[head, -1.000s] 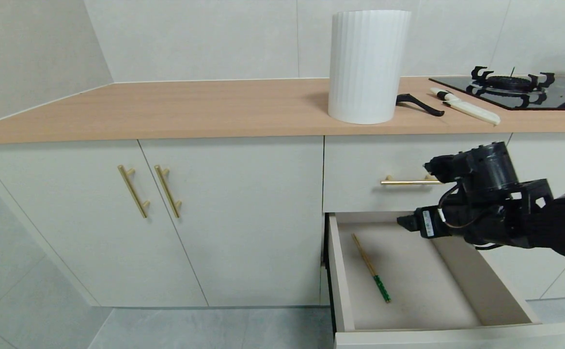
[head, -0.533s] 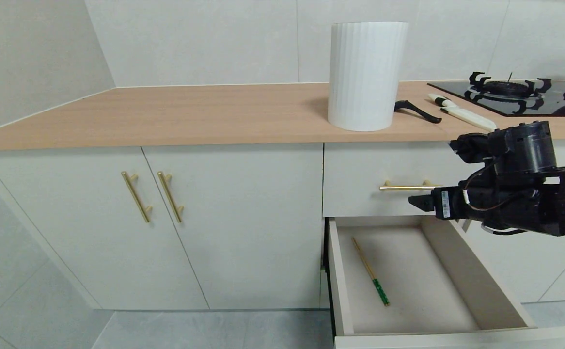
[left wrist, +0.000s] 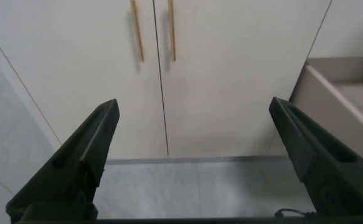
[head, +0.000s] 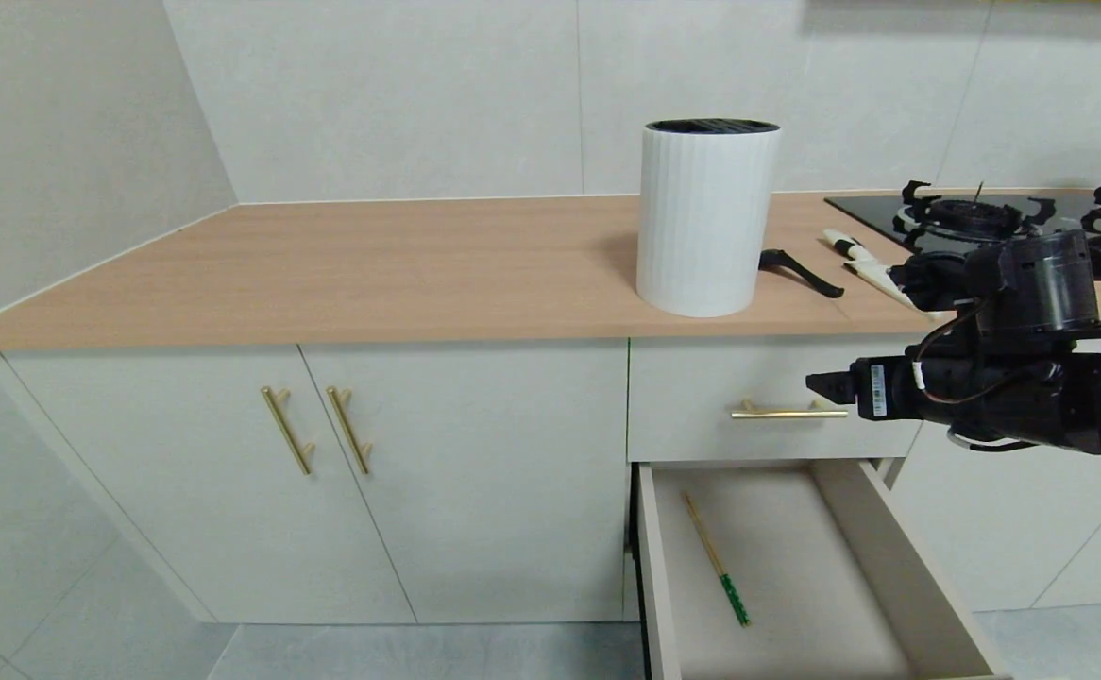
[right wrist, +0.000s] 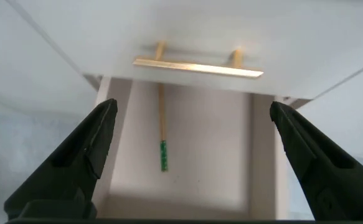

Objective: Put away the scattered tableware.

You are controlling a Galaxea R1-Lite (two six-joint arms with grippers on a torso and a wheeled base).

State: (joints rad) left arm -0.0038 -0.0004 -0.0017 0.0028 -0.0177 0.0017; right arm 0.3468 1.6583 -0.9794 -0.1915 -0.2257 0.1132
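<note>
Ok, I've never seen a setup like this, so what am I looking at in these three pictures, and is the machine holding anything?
It is a two-armed robot in a kitchen. The wide picture comes from a camera on its head. The black arm on the right ends in the right pincer, in front of the closed upper drawer. The other two pictures come from a camera on each wrist, looking out between that pincer's two fingers. The left pincer faces the cupboard doors. Both pincers are open and hold nothing. Below, an open drawer holds a chopstick with a green end. On the counter are a white ribbed pot, a black-handled tool and a white knife, beside a stove.
</note>
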